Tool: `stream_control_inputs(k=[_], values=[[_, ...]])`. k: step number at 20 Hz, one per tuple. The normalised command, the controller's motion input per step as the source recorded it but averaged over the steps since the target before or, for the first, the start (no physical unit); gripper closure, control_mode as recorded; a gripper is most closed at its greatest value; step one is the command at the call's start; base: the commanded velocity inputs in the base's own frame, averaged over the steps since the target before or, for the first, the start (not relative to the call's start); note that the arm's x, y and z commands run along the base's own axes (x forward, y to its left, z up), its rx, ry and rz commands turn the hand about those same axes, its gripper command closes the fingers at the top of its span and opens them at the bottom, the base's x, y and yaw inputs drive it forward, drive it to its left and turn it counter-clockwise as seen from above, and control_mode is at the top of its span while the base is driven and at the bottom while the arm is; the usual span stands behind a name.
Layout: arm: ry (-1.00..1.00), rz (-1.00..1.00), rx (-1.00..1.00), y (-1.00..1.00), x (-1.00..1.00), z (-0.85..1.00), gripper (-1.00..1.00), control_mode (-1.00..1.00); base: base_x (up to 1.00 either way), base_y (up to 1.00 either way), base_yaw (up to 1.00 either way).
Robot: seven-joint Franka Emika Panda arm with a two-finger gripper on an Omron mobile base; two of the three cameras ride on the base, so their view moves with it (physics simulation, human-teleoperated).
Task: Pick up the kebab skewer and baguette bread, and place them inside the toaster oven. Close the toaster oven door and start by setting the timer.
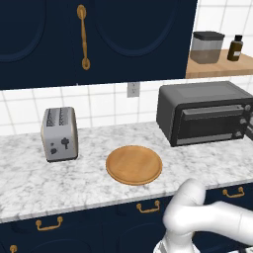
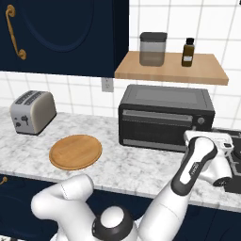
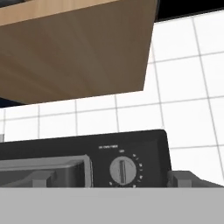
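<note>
The toaster oven (image 2: 162,115) stands on the counter below the wooden shelf, its door (image 2: 155,123) shut with the bar handle along the top. My gripper (image 3: 114,179) is open right in front of the oven's right side. Its fingertips (image 3: 188,178) stand wide apart on either side of a round dial knob (image 3: 122,170). From the right base view the white hand (image 2: 209,140) sits against the oven's lower right corner. The oven (image 1: 205,112) reaches the right edge of the left base view. The kebab skewer and the baguette bread are out of view.
A round wooden board (image 1: 134,164) lies mid-counter, with a silver two-slot toaster (image 1: 60,134) to its left. A wooden shelf (image 2: 172,69) above the oven carries a jar (image 2: 153,48) and a dark bottle (image 2: 188,52). A dark stovetop (image 2: 234,155) borders the oven's right.
</note>
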Motion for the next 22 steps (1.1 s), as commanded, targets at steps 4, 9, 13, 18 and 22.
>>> stream_control_inputs(k=[4, 9, 13, 18, 22], values=[[0.0, -0.08, 0.0, 0.0, 0.26, 0.0, -1.0, -1.0, 0.0, 0.0, 0.0], [0.0, -0.04, 0.0, -0.06, 0.3, 0.0, -1.0, -1.0, 0.0, 0.0, 0.0], [0.0, 0.0, 0.0, -0.09, 0.38, 0.0, -1.0, -1.0, 0.0, 0.0, 0.0], [0.0, 0.0, 0.0, -0.3, 0.17, 0.0, -1.0, -1.0, 0.0, 0.0, 0.0], [0.0, 0.0, 0.0, -0.38, 0.07, 0.0, -1.0, -1.0, 0.0, 0.0, 0.0]])
